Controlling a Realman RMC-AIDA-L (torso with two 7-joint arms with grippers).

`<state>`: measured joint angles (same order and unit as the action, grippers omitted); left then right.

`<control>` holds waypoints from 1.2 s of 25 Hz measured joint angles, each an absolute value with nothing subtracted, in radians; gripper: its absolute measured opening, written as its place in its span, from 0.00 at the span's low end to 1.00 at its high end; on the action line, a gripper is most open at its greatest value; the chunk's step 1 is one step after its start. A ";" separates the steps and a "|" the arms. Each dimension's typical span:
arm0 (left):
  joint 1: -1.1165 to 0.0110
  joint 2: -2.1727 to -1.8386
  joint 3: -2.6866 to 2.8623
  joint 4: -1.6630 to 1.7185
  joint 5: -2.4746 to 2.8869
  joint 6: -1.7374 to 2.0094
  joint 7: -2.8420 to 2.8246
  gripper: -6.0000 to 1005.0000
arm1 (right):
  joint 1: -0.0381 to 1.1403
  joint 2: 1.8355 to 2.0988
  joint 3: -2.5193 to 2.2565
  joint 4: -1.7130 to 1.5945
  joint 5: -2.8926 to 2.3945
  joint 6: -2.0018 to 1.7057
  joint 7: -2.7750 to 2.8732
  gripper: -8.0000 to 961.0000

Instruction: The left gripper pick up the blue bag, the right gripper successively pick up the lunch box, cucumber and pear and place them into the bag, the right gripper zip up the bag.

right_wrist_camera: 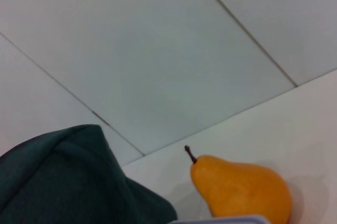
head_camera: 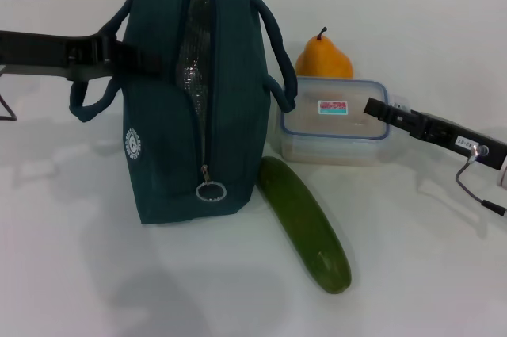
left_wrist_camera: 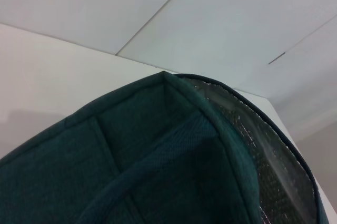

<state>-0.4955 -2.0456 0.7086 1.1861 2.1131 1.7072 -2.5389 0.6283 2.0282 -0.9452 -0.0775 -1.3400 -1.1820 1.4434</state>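
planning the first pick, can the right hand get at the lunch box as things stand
Probably yes. The right hand sits at the lunch box's right edge with nothing between them; the pear is behind it, the cucumber in front.

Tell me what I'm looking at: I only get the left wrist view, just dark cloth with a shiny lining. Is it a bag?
Observer: Yes, a bag, standing upright on the table.
Operator: Is an arm near it?
Observer: The left gripper is at its left-side handle.
Operator: Any food around?
Observer: A cucumber, a lunch box and a pear sit on the bag's right; the right gripper is at the lunch box's right edge.
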 joint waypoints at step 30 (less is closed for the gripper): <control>-0.499 -2.046 0.705 1.187 2.111 1.703 -2.527 0.04 | 0.616 2.025 -0.936 -0.078 -1.332 -1.323 1.650 0.51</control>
<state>-0.4987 -2.0463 0.7051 1.1869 2.1110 1.7034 -2.5268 0.6163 2.0250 -0.9360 -0.0782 -1.3325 -1.3234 1.6497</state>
